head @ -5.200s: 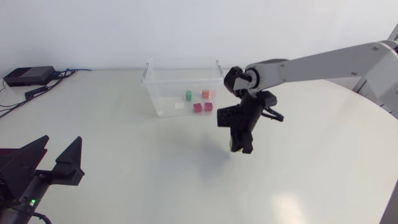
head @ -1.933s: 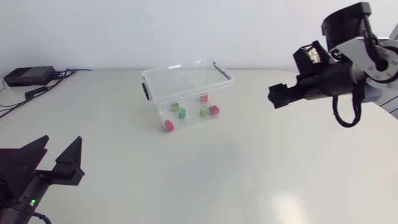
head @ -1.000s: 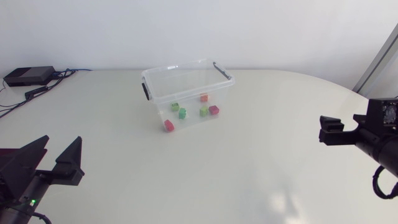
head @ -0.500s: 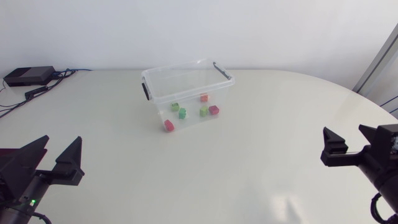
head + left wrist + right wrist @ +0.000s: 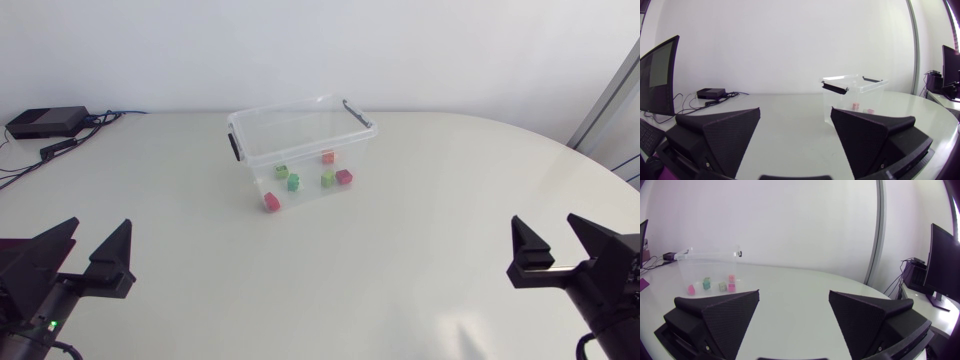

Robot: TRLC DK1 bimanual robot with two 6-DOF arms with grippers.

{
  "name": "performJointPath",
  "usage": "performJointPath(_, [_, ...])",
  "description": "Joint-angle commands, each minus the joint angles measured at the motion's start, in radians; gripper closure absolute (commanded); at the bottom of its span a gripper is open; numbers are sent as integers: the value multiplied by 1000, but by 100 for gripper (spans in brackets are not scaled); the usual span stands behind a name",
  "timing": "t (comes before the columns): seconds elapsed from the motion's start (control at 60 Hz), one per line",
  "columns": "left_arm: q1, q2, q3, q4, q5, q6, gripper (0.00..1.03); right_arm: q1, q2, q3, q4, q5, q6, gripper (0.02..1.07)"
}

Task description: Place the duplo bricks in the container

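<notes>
A clear plastic container [image 5: 300, 135] with black handles stands at the table's far middle. Inside it lie several duplo bricks: a red brick [image 5: 271, 201], a green brick [image 5: 293, 182], a second green brick [image 5: 327, 178], a dark red brick [image 5: 344, 176] and others. My left gripper [image 5: 85, 252] rests open and empty at the near left. Open and empty too, my right gripper [image 5: 556, 252] sits at the near right. The container [image 5: 854, 92] shows far ahead of the left fingers [image 5: 720, 135]. Ahead of the right gripper [image 5: 792, 317] and off to one side stands the container [image 5: 709, 270].
A black box [image 5: 46, 122] with cables lies at the table's far left corner. Bare tabletop [image 5: 330, 270] stretches between the two grippers and the container.
My right arm has drawn back from the far right over the table to the near right edge. The container and bricks have not moved. The left arm is still.
</notes>
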Motion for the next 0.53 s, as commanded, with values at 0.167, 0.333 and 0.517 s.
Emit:
performJointPath(0.167, [13,0,-19,9,11,-25,4,31,-131,-90,22,-15,76,6])
performJointPath(0.333, [13,0,-19,9,11,-25,4,31,-131,-90,22,-15,76,6])
performJointPath(0.517, [13,0,-19,9,11,-25,4,31,-131,-90,22,-15,76,6])
